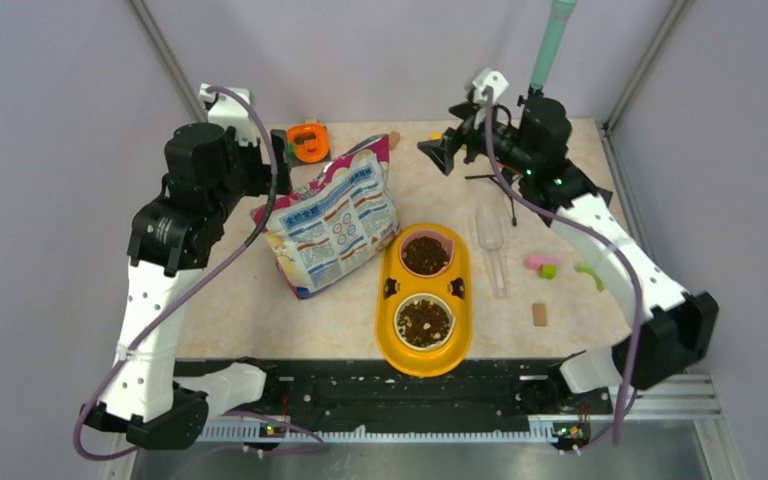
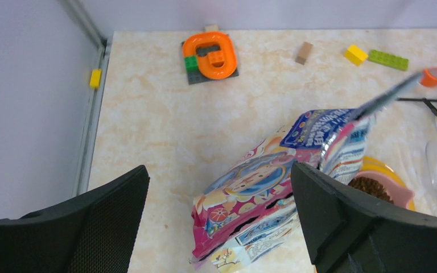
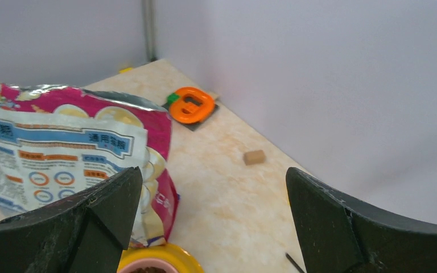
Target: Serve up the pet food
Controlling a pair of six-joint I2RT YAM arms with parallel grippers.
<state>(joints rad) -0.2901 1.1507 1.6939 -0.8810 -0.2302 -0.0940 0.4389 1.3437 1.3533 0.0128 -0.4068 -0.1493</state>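
Loose, light pet food (image 1: 425, 322) is best taken by the scoop (image 1: 492, 245) handle; left fingers (image 2: 108, 222) and right fingers (image 3: 105, 216) are spread, empty.

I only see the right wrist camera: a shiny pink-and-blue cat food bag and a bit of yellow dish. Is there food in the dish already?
Observer: Yes. From above, the yellow plastic double dish holds a pink bowl and a white bowl, both holding dark brown kibble.
Operator: Is there a scoop?
Observer: Yes, a clear plastic scoop lies on the table, right of the dish, with nothing holding it.
Operator: What's the other arm doing?
Observer: The left pincer is open, close to the cat food bag, gripping nothing.
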